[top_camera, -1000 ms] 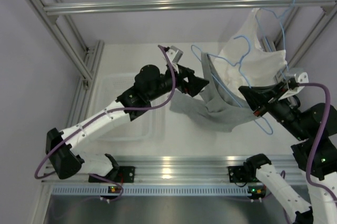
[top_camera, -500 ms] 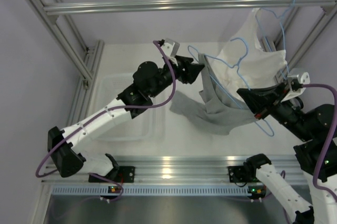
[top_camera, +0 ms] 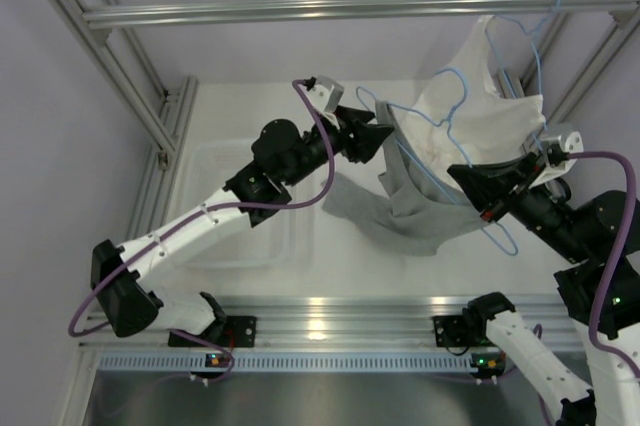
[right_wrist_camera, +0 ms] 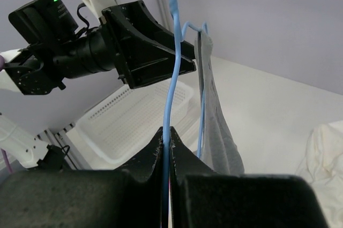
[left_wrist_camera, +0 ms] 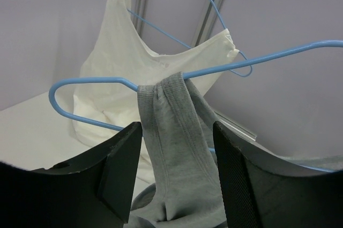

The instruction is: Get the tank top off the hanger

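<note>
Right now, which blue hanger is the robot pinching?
The hanger holding the grey tank top; the right gripper is shut on its wire. The one with the white top isn't gripped.

The tank top (left_wrist_camera: pixel 172 158) runs off the bottom edge between the fingers of my left gripper (left_wrist_camera: pixel 177 131), and the hanger (left_wrist_camera: pixel 91 82) leaves the picture to their right. Its wire vanishes into my closed right gripper (right_wrist_camera: pixel 167 130). The white garment (right_wrist_camera: pixel 328 147) to the right of that is cut off.

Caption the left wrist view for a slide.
Left tool straddles the grey tank top strap on the blue hanger.
</note>
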